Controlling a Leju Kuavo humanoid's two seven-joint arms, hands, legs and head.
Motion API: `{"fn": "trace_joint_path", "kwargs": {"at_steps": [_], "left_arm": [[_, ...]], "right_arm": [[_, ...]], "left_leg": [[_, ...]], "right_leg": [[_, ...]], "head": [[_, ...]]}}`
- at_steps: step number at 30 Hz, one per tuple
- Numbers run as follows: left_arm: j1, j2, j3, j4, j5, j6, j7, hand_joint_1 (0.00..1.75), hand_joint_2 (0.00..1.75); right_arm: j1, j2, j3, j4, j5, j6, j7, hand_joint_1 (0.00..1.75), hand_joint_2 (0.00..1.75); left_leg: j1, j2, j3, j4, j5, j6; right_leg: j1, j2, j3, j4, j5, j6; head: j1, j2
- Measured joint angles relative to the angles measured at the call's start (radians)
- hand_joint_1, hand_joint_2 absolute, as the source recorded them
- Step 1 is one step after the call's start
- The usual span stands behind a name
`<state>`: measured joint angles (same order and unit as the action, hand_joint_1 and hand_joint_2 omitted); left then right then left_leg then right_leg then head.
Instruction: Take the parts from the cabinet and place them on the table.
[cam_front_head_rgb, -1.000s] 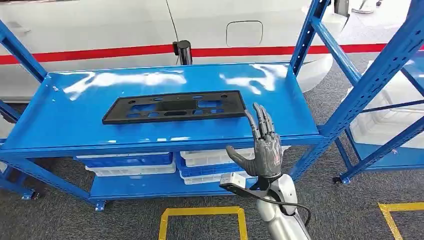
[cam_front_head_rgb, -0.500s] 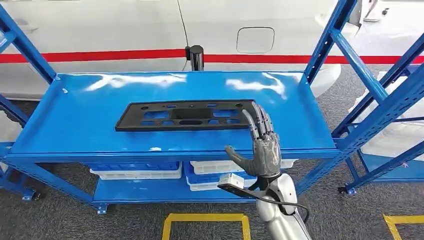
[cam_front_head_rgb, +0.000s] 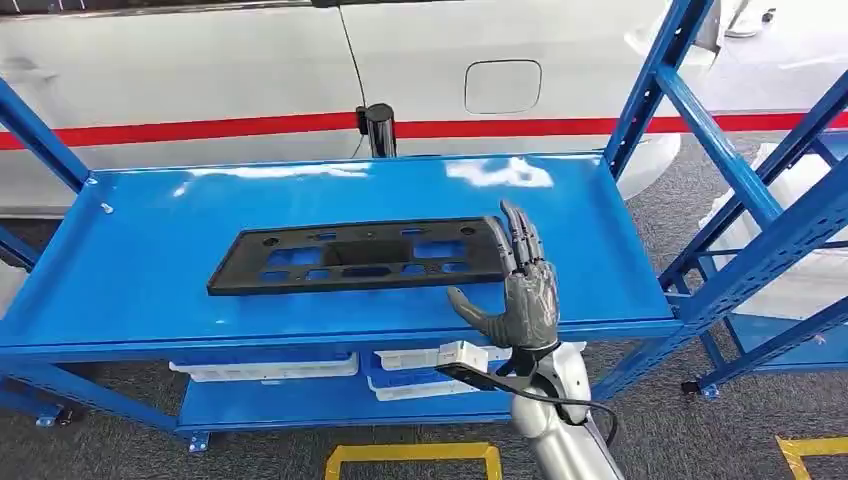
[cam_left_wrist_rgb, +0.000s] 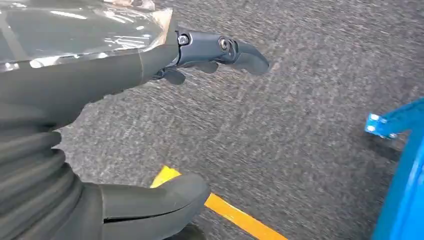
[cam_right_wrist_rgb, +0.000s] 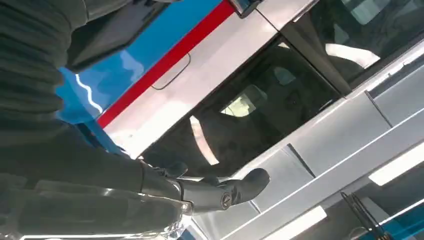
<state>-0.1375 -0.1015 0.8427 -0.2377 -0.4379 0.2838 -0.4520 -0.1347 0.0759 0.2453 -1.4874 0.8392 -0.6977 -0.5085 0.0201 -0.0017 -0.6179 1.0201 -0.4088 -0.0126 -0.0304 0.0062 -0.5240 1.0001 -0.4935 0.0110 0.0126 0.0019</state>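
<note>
A long flat black plastic part (cam_front_head_rgb: 355, 257) with several cut-outs lies on the blue shelf (cam_front_head_rgb: 150, 280) of the cabinet. My right hand (cam_front_head_rgb: 520, 290) is raised in front of the shelf's front edge, fingers straight and thumb apart, fingertips over the part's right end. It holds nothing; whether it touches the part I cannot tell. In the right wrist view its dark fingers (cam_right_wrist_rgb: 220, 192) stretch out towards a white vehicle's side. My left hand (cam_left_wrist_rgb: 150, 125) hangs over grey carpet, fingers apart and empty.
Blue uprights (cam_front_head_rgb: 655, 85) frame the shelf at right, with another blue rack (cam_front_head_rgb: 790, 230) beyond. White and blue bins (cam_front_head_rgb: 270, 368) sit on the lower shelf. A white vehicle with a red stripe (cam_front_head_rgb: 200, 128) stands behind. Yellow floor tape (cam_front_head_rgb: 410, 455) marks the carpet.
The camera has shifted, so the whole scene moved in the picture. My right hand hardly moved.
</note>
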Motion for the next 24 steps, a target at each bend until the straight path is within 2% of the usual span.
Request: {"fn": "trace_joint_path", "kwargs": {"at_steps": [1, 2, 4, 5, 6, 7, 8, 9, 10, 11, 12, 13, 14, 15, 16, 17, 18, 20, 24], "left_arm": [[-0.001, 0.000, 0.000, 0.000, 0.000, 0.000, 0.000, 0.00, 1.75], [-0.002, 0.000, 0.000, 0.000, -0.001, 0.001, -0.002, 0.00, 1.75], [0.000, 0.000, 0.000, 0.000, 0.000, 0.002, -0.002, 0.00, 1.75], [0.000, 0.000, 0.000, 0.000, 0.000, 0.002, -0.002, 0.00, 1.75], [0.000, -0.002, 0.000, 0.000, 0.001, 0.002, -0.002, 0.00, 1.75], [-0.001, -0.002, 0.000, 0.000, 0.001, 0.001, -0.002, 0.00, 1.75], [-0.001, 0.000, 0.000, 0.000, 0.002, 0.000, -0.002, 0.00, 1.75], [-0.001, 0.000, 0.000, 0.000, 0.002, -0.003, -0.002, 0.00, 1.75], [-0.001, 0.000, 0.000, 0.000, 0.002, -0.004, -0.002, 0.00, 1.75], [0.000, -0.001, 0.000, 0.000, 0.002, -0.009, -0.001, 0.00, 1.75], [0.000, -0.002, 0.001, 0.001, 0.005, -0.012, -0.001, 0.00, 1.75], [0.000, -0.003, 0.001, 0.001, 0.005, -0.014, -0.001, 0.00, 1.75], [0.000, -0.003, 0.001, 0.001, 0.005, -0.016, -0.002, 0.00, 1.75], [0.000, -0.003, 0.001, 0.001, 0.005, -0.018, -0.003, 0.00, 1.75], [-0.001, -0.003, 0.001, 0.001, 0.004, -0.018, -0.005, 0.00, 1.75], [-0.001, -0.003, 0.001, 0.001, 0.004, -0.018, -0.006, 0.00, 1.75], [-0.001, -0.003, 0.001, 0.001, 0.002, -0.018, -0.008, 0.00, 1.75], [0.000, -0.003, 0.001, 0.001, 0.000, -0.018, -0.009, 0.00, 1.75], [0.000, -0.006, 0.001, 0.002, 0.000, -0.018, -0.018, 0.00, 1.75]], "right_arm": [[-0.003, 0.000, 0.000, 0.000, 0.000, 0.000, -0.002, 0.00, 1.75], [-0.006, 0.000, 0.002, 0.002, 0.000, 0.000, -0.002, 0.00, 1.75], [-0.008, 0.000, 0.005, 0.003, 0.000, 0.000, -0.003, 0.00, 1.75], [-0.009, 0.000, 0.006, 0.003, 0.000, 0.000, -0.004, 0.00, 1.75], [-0.011, 0.000, 0.006, 0.003, 0.000, 0.000, -0.004, 0.00, 1.75], [-0.014, 0.000, 0.006, 0.004, 0.000, 0.000, -0.004, 0.00, 1.75], [-0.015, 0.000, 0.006, 0.006, 0.001, 0.000, -0.004, 0.00, 1.75], [-0.012, 0.000, 0.007, 0.008, 0.002, 0.000, -0.004, 0.00, 1.75], [-0.011, -0.002, 0.007, 0.010, 0.002, 0.000, -0.004, 0.00, 1.75], [-0.010, -0.003, 0.007, 0.013, 0.002, 0.000, -0.004, 0.00, 1.75], [-0.009, -0.005, 0.007, 0.015, 0.004, 0.000, -0.004, 0.00, 1.75], [-0.010, -0.005, 0.007, 0.015, 0.007, 0.000, -0.005, 0.00, 1.75], [-0.010, -0.005, 0.007, 0.014, 0.015, 0.000, -0.006, 0.00, 1.75], [-0.010, -0.005, 0.007, 0.014, 0.020, 0.000, -0.009, 0.00, 1.75], [-0.009, -0.005, 0.007, 0.013, 0.023, 0.000, -0.011, 0.00, 1.75], [-0.008, -0.004, 0.007, 0.008, 0.024, 0.000, -0.013, 0.00, 1.75], [-0.005, -0.005, 0.007, -0.002, 0.025, 0.000, -0.013, 0.00, 1.75], [0.002, -0.008, 0.010, -0.027, 0.032, 0.000, -0.011, 0.00, 1.75], [0.036, -0.026, 0.042, -0.103, 0.058, 0.000, 0.000, 0.00, 1.75]], "left_leg": [[-0.009, -0.001, 0.012, -0.009, -0.018, 0.003], [-0.011, -0.002, 0.013, -0.007, -0.022, 0.012], [-0.018, -0.003, 0.011, -0.007, -0.025, 0.026], [-0.014, -0.003, 0.021, -0.022, -0.019, 0.037], [-0.013, -0.002, 0.029, -0.030, -0.018, 0.043], [-0.013, -0.001, 0.032, -0.032, -0.021, 0.053], [-0.015, -0.001, 0.032, -0.031, -0.023, 0.057], [-0.017, -0.001, 0.034, -0.031, -0.026, 0.062], [-0.019, -0.002, 0.034, -0.031, -0.028, 0.064], [-0.021, -0.004, 0.037, -0.031, -0.030, 0.066], [-0.023, -0.007, 0.042, -0.031, -0.034, 0.066], [-0.024, -0.009, 0.048, -0.030, -0.038, 0.064], [-0.025, -0.010, 0.057, -0.030, -0.043, 0.062], [-0.026, -0.011, 0.062, -0.030, -0.048, 0.058], [-0.036, -0.012, 0.065, -0.024, -0.056, 0.052], [-0.033, -0.012, 0.063, -0.026, -0.057, 0.049], [-0.035, -0.012, 0.062, -0.023, -0.058, 0.055], [-0.029, -0.011, 0.062, -0.023, -0.058, 0.054], [-0.028, -0.011, 0.066, -0.030, -0.059, 0.052]], "right_leg": [[0.012, 0.001, 0.005, 0.001, -0.005, 0.009], [0.008, 0.001, 0.001, 0.000, -0.006, 0.013], [0.008, 0.000, 0.003, -0.009, -0.006, 0.023], [0.013, 0.000, 0.005, -0.008, -0.013, 0.032], [0.009, -0.003, -0.006, 0.015, -0.024, 0.032], [0.011, -0.003, -0.037, 0.073, -0.047, 0.026], [0.011, -0.003, -0.080, 0.148, -0.073, 0.020], [0.011, -0.003, -0.139, 0.245, -0.102, 0.017], [0.011, -0.003, -0.176, 0.300, -0.112, 0.019], [0.012, -0.003, -0.199, 0.323, -0.107, 0.025], [0.012, -0.003, -0.192, 0.287, -0.077, 0.035], [0.014, -0.003, -0.163, 0.212, -0.035, 0.044], [0.014, -0.004, -0.115, 0.105, 0.016, 0.050], [0.015, -0.006, -0.078, 0.021, 0.050, 0.048], [0.018, -0.006, -0.067, 0.004, 0.054, 0.034], [0.018, -0.004, -0.068, -0.001, 0.057, 0.024], [0.013, -0.004, -0.066, -0.001, 0.060, 0.021], [0.020, -0.003, -0.066, -0.001, 0.059, 0.020], [0.021, -0.002, -0.066, -0.002, 0.056, 0.014]], "head": [[0.000, 0.000], [-0.001, 0.000], [0.000, 0.000], [-0.001, 0.000], [0.001, 0.000], [0.002, 0.000], [0.003, 0.000], [0.003, 0.000], [0.002, 0.000], [0.003, 0.000], [0.003, 0.000], [0.003, 0.000], [0.003, 0.000], [0.003, 0.000], [0.002, 0.000], [0.003, 0.000], [0.001, 0.000], [0.002, 0.000], [0.002, 0.000]]}}
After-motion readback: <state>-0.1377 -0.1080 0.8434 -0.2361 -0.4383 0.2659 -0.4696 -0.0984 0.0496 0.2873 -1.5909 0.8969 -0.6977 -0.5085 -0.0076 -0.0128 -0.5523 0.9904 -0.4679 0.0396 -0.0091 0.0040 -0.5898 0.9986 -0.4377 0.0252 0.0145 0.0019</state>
